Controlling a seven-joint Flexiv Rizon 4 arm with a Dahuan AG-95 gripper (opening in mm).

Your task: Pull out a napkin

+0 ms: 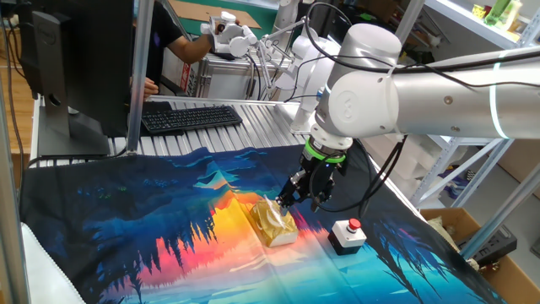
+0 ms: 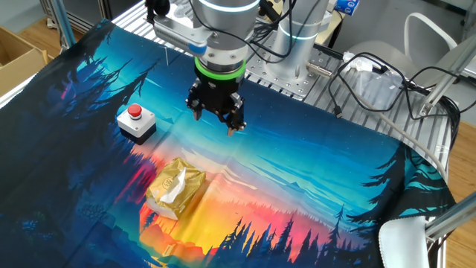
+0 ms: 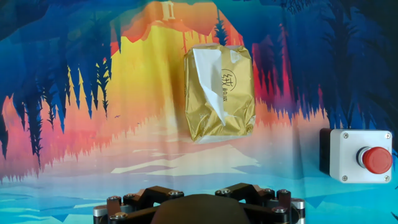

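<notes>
I saw the desk (image 2: 349, 186) under its bright cloth. My hand (image 2: 216, 119) hung empty above it; it was open. The gold pack (image 3: 219, 93) lay near the button box (image 3: 356, 155). The napkin (image 3: 208, 78) poked out on top, soft, light, easy to tear. I'd pinch its loose white flap.

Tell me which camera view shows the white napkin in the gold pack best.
The hand view: it looks straight down on the napkin, white in the torn slot of the gold pack. The other fixed view shows it smaller and slanted. In one fixed view the end effector crowds the pack and the napkin is hardly visible.
</notes>
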